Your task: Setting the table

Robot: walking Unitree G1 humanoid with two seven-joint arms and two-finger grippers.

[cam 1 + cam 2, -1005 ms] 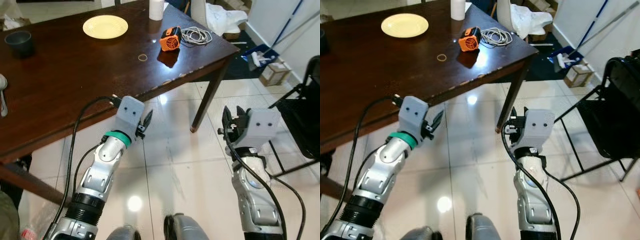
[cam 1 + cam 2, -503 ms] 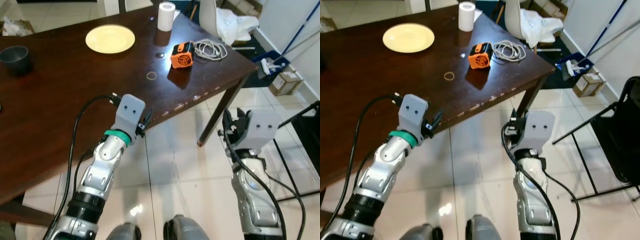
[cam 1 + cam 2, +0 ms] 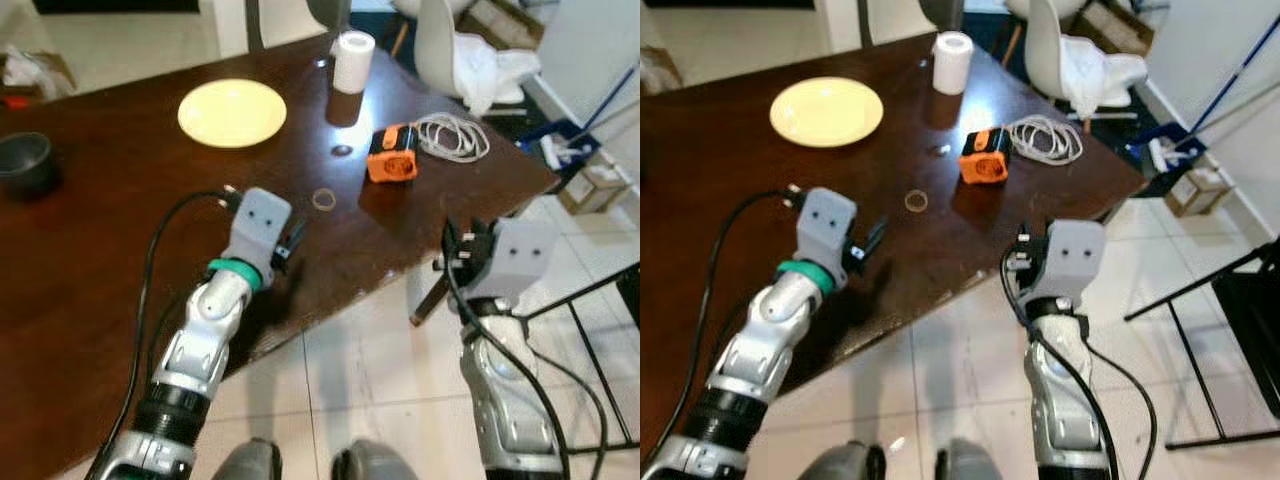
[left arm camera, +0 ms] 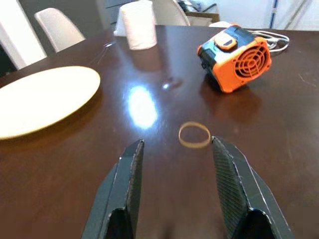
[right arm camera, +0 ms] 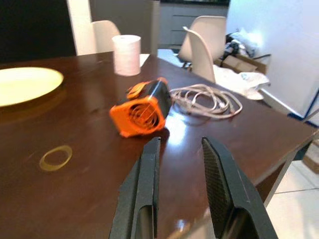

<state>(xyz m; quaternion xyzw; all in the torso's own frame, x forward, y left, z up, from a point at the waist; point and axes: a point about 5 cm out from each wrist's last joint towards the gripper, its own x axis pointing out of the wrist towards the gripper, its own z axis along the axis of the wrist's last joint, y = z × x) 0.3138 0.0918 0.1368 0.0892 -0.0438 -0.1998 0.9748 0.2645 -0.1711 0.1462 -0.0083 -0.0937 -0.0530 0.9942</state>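
Both claws, left claw and right claw, hover empty with fingers parted over the dark bench. A yellow plate lies at the bench's far side, well apart from them.

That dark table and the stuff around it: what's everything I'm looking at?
table: one, dark brown wood, ahead of the robot
plate: one, pale yellow, far side of table
paper roll: one, white, upright beyond the plate
fan: one, orange and black, near the right edge
cable: one coil, white, beside the fan
rubber band: one, tan, lying flat
bowl: one, dark, at left
chairs: at least two, white, cloth draped on one
left pincer: open, over the table
right pincer: open, at the table's edge
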